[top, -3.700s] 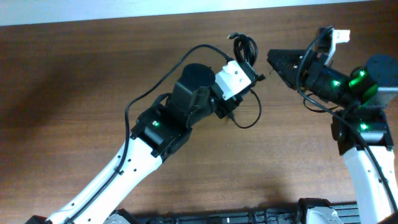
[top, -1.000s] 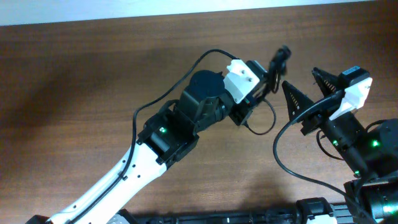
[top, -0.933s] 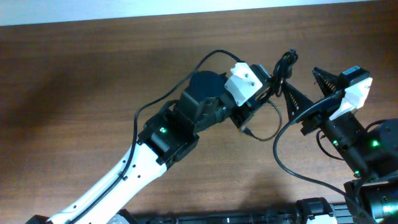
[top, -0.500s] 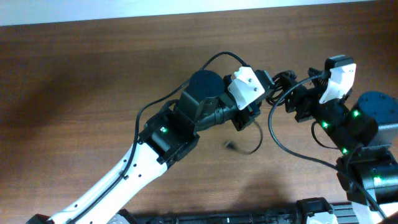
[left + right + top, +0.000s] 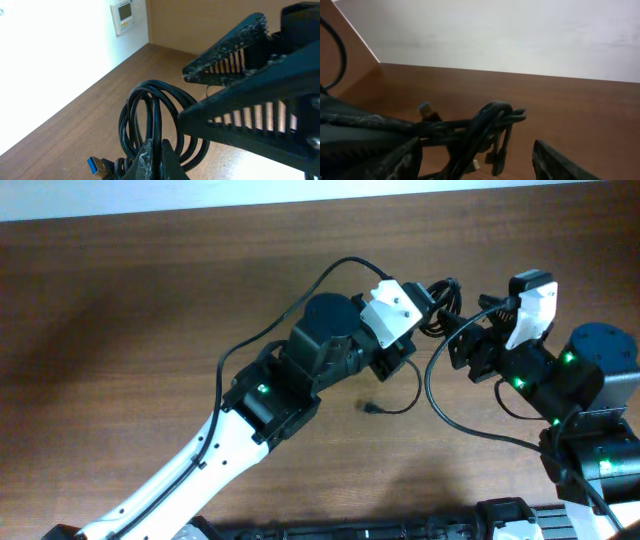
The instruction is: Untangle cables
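— Where are the cables (image 5: 492, 111) found?
— Pinched in the tightly closed left claw (image 5: 155, 150), loops stuck out past its tips.
— And the right claw (image 5: 476, 143)?
— Spread wide, nothing held (the loops are seen right in its gap). A sideways pull could be made from there.

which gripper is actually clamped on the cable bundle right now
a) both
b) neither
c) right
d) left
d: in the left wrist view the left gripper is pinched shut on the cables, while the right gripper has its fingers spread open on either side of the bundle.
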Controlling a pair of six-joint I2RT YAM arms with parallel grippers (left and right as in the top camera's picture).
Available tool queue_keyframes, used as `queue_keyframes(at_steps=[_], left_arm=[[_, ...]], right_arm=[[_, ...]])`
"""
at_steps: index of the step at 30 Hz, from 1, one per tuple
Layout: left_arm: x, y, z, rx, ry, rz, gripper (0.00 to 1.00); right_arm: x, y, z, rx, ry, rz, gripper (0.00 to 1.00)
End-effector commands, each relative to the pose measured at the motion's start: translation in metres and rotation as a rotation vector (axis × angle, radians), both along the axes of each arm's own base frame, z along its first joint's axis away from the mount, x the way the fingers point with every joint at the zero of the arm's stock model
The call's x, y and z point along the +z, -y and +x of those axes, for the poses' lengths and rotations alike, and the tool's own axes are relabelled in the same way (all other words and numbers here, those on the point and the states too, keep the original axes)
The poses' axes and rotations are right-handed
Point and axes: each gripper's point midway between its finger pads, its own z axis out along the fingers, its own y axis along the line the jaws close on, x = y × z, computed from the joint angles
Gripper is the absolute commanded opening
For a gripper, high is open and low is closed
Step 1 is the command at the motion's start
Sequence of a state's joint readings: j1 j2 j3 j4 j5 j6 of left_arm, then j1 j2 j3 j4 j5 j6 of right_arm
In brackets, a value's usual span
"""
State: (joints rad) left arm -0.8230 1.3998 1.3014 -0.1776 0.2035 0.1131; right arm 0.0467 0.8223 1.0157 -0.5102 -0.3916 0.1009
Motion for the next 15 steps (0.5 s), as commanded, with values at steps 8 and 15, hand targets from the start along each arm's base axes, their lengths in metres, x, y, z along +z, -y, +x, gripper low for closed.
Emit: queue_keyframes(at_steps=[8,15], left_arm=[[0.036,0.011,-0.028,-0.170,0.058,-0.097,0.00],[0.035,0.011,-0.029,-0.176,0.057,-0.097,0.00]], right_arm=[[-0.012,0.032,0.011,-0.185,-0.035,-0.073,0.69],[-0.028,0.054,0.021,-0.303,-0.087,-0.126,0.52]])
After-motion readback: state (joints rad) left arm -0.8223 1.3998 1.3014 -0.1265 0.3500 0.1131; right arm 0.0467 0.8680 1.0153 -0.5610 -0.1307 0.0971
